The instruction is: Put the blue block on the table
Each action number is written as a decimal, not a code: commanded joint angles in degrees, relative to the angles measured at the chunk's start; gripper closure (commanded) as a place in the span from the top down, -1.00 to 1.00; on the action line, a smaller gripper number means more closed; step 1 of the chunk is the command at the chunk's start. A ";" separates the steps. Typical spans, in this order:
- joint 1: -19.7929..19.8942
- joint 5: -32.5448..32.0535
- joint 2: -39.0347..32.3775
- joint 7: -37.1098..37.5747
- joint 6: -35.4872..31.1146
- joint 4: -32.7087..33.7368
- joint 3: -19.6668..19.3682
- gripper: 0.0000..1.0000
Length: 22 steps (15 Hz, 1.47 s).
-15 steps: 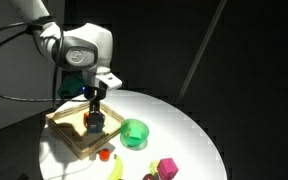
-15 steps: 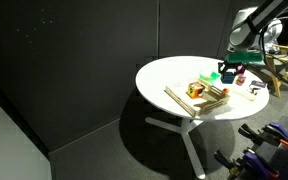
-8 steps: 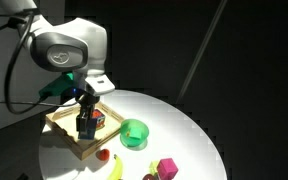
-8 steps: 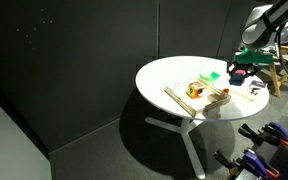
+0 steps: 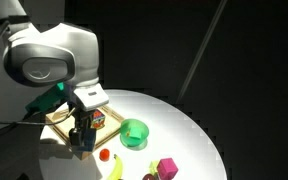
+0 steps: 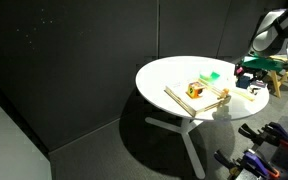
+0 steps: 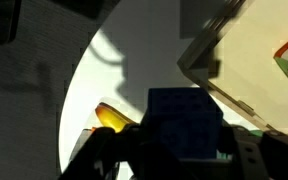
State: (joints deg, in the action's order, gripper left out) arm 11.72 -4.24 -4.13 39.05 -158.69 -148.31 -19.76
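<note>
The blue block [image 7: 187, 122] fills the lower middle of the wrist view, held between my gripper's [image 7: 182, 150] dark fingers. In an exterior view my gripper [image 5: 83, 133] hangs low at the near corner of the wooden tray [image 5: 66, 135], over the round white table [image 5: 189, 130]; the block is hard to make out there. In the other exterior view my gripper [image 6: 246, 75] sits at the far right rim of the table [image 6: 164, 75]. The white tabletop [image 7: 99, 80] lies below the block.
An orange multicoloured cube [image 5: 98, 118] sits in the tray. A green bowl [image 5: 134, 133], a magenta block [image 5: 166, 168], a banana [image 5: 116, 167] and a small red piece [image 5: 102, 154] lie on the table. The tray's corner [image 7: 234, 70] and a yellow thing [image 7: 112, 117] show in the wrist view.
My gripper has carried the blue block off the tray's middle, towards its near corner, out over the tabletop. The arm now fills more of the exterior view.
</note>
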 commanded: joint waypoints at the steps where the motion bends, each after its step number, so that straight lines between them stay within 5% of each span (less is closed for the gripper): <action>1: 1.44 -1.70 0.19 0.78 -1.93 -1.94 -0.80 -0.43; 10: 1.59 -1.17 -4.49 1.17 -1.39 -1.04 -3.12 -0.43; 22: -2.84 3.32 -14.93 -0.69 -10.72 0.66 -6.80 -0.43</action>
State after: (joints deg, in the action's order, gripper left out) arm 10.93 -3.19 -16.72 39.05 -168.31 -148.98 -25.22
